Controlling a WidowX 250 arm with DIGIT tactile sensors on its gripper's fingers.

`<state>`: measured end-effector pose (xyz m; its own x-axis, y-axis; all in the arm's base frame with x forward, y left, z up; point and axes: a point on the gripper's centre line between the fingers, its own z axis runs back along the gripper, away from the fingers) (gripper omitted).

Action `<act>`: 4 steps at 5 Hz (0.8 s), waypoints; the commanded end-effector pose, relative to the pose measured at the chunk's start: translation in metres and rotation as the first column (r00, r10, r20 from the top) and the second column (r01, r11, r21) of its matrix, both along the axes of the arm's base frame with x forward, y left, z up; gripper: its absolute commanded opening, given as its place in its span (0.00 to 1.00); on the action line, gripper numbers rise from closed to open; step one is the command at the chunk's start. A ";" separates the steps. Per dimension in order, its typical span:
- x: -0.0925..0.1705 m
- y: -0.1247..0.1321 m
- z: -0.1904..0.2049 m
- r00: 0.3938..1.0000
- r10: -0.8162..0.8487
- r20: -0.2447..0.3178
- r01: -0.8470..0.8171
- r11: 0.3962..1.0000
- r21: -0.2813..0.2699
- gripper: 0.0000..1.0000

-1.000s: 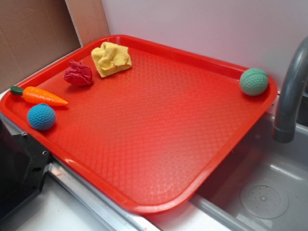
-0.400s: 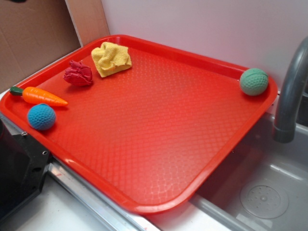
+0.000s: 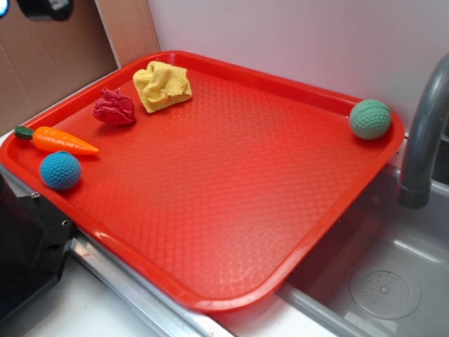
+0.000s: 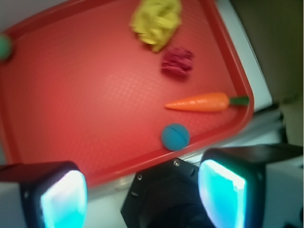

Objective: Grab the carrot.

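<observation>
The orange carrot [image 3: 62, 140] with a dark green stub lies at the left edge of the red tray [image 3: 231, 210], tip pointing right. It also shows in the wrist view [image 4: 202, 102]. My gripper [image 4: 142, 197] is high above the tray's near left edge, jaws wide apart and empty, with cyan pads [image 4: 221, 192]. In the exterior view only a dark part of the gripper [image 3: 43, 7] shows at the top left corner.
A blue dimpled ball [image 3: 59, 170] sits just in front of the carrot. A red cloth lump [image 3: 114, 108] and a yellow cloth [image 3: 163, 86] lie behind it. A green ball [image 3: 370, 119] is at the tray's far right. A grey faucet [image 3: 424, 133] and a sink [image 3: 379, 281] are at right.
A dark part of my gripper has come into the exterior view at the top left corner. The things on the tray have not moved.
</observation>
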<state>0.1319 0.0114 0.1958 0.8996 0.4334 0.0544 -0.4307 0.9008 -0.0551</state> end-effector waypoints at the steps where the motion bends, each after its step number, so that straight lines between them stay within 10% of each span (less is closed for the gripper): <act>1: 0.002 0.041 -0.053 0.872 0.489 -0.012 -0.488 0.867 -0.098 1.00; 4: 0.004 0.085 -0.134 0.373 0.927 -0.046 -0.928 0.373 -0.010 1.00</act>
